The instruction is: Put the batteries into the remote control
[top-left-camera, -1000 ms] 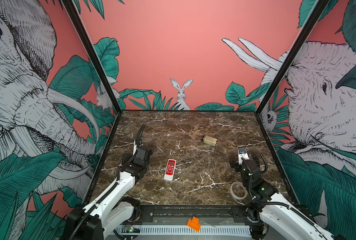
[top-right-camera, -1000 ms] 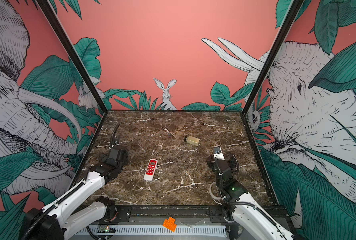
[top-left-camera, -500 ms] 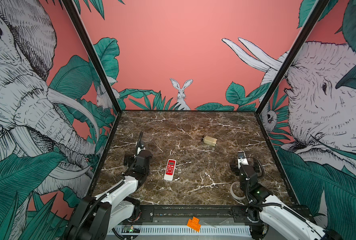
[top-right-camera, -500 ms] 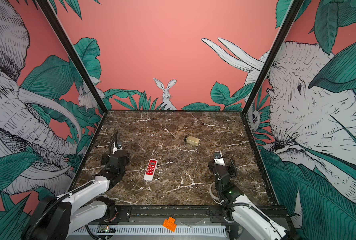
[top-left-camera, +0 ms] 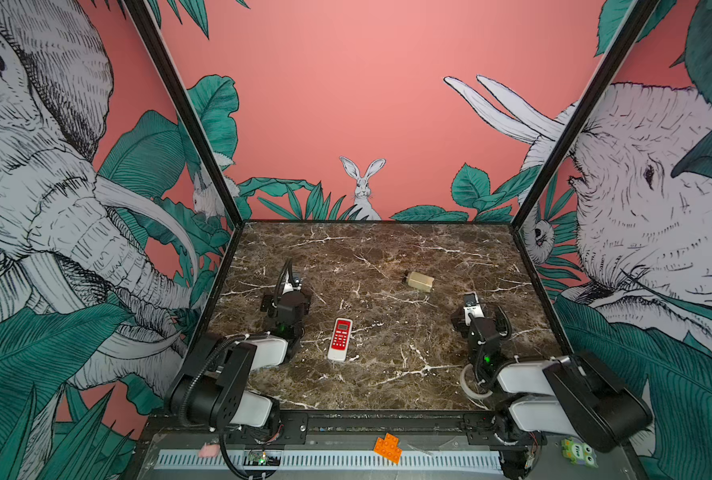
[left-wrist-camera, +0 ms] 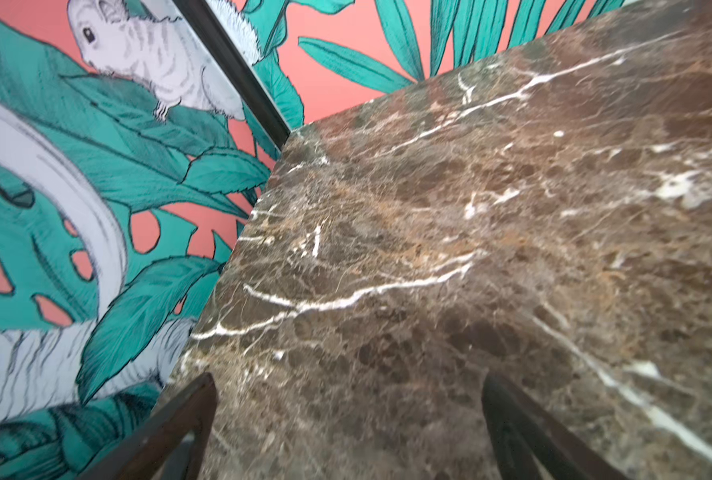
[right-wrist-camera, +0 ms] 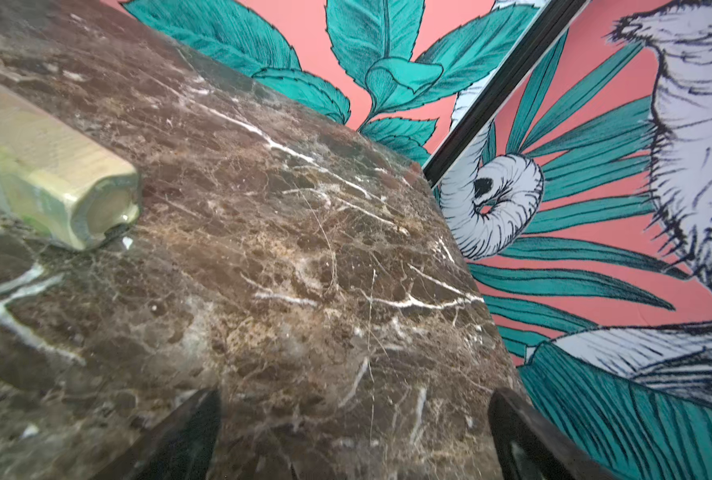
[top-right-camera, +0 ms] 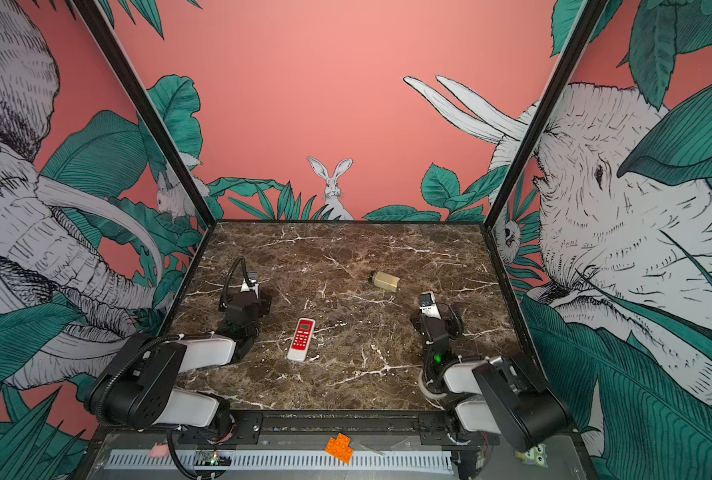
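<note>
The remote control (top-left-camera: 340,338) (top-right-camera: 301,338) lies red face up on the marble table (top-left-camera: 387,257), near the front middle in both top views. No batteries show in any view. My left gripper (top-left-camera: 286,301) is held low over the table to the left of the remote, apart from it. In the left wrist view it (left-wrist-camera: 348,399) is open, with only bare marble between its dark fingers (left-wrist-camera: 196,409). My right gripper (top-left-camera: 475,316) sits to the right of the remote. It (right-wrist-camera: 354,415) is also open and empty.
A beige rectangular block (top-left-camera: 419,281) (right-wrist-camera: 46,166) lies behind and right of the remote, ahead of the right gripper. An orange studded toy brick (top-left-camera: 387,448) and a small green toy (top-left-camera: 578,453) sit on the front rail, off the table. Patterned walls close three sides.
Both arms have folded and come down a little. Both grippers stay open and empty. The remote and the beige block have not moved.
</note>
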Motion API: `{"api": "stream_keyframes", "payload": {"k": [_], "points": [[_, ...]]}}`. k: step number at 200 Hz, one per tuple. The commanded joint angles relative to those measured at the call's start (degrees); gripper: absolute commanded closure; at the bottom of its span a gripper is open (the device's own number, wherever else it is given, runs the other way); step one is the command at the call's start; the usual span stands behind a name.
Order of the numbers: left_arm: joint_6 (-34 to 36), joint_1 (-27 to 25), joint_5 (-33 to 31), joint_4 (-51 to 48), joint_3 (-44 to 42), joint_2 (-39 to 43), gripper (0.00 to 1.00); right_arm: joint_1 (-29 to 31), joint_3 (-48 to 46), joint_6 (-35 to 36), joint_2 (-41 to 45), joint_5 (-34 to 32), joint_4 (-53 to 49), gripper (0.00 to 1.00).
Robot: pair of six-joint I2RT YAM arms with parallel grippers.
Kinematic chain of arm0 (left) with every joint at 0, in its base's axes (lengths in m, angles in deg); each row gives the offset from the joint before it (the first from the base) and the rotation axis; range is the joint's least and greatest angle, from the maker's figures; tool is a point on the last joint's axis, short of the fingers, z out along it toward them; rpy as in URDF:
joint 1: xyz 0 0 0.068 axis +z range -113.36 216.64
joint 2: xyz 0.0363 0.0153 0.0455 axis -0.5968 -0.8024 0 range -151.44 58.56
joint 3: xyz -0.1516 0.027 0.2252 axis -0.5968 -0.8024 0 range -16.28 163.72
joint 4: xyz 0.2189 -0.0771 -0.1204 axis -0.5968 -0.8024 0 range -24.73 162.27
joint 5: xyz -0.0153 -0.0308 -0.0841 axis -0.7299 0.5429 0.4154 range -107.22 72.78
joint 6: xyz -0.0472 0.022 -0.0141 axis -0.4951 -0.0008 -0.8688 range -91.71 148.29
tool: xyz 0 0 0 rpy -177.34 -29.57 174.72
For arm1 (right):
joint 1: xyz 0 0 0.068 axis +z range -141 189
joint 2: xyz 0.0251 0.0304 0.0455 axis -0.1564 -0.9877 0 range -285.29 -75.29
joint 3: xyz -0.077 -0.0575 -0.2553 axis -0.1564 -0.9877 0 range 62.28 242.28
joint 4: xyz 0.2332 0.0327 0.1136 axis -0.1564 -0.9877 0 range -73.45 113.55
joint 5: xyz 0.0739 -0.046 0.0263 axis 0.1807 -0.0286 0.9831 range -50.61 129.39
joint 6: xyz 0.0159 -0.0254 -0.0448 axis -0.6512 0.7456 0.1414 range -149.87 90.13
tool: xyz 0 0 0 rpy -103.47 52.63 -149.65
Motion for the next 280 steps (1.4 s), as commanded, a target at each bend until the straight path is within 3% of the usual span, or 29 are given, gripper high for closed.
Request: {"api": "stream_keyframes", "payload": {"k": [1,20,48,92,103,115,134,147,159,175,193,280], "points": [[2.33,1.55,3.21,8.12,0.81,-2.12,0.00,-1.32,2.15,2.84,-4.98,1.70,16.70,0.01],[3.03,2.16,4.33,13.21,-0.11,-4.62,0.00,-3.23,3.45,2.47,-8.41,3.12,17.88,0.01],[0.67,4.30,8.15,9.57,0.19,-3.22,0.01,-5.67,4.86,1.03,-11.86,4.92,18.87,0.01],[-5.89,11.41,17.79,5.44,2.01,-4.91,0.00,-10.16,8.01,-3.92,-8.09,10.42,6.77,0.01],[-5.19,12.14,18.05,12.62,1.24,-8.31,0.00,-11.90,9.02,-5.53,-7.35,12.84,3.26,0.01],[-6.87,12.20,18.17,4.74,2.24,-5.57,0.00,-14.11,9.46,-7.80,-7.62,15.64,1.45,0.01],[-6.10,12.24,17.96,8.96,1.68,-7.17,0.00,-15.37,10.22,-7.64,-11.21,18.86,4.65,0.01],[-6.70,12.38,18.20,6.16,2.13,-6.03,0.00,-15.68,11.75,-8.92,-9.17,18.23,-2.16,0.01],[-6.14,12.35,18.00,9.33,1.67,-7.25,0.00,-16.40,12.32,-9.77,-10.07,18.48,-1.05,0.01],[-6.74,12.27,18.18,5.88,2.14,-5.92,0.01,-16.75,13.91,-11.75,-9.75,14.77,-4.99,0.01],[-6.45,12.34,17.80,8.09,1.87,-6.83,0.00,-18.34,14.85,-13.42,-9.64,16.14,-7.04,0.01],[-6.61,12.33,17.93,6.39,2.27,-6.40,0.00,-18.54,14.82,-13.50,-9.66,16.52,-6.80,0.01]]}}
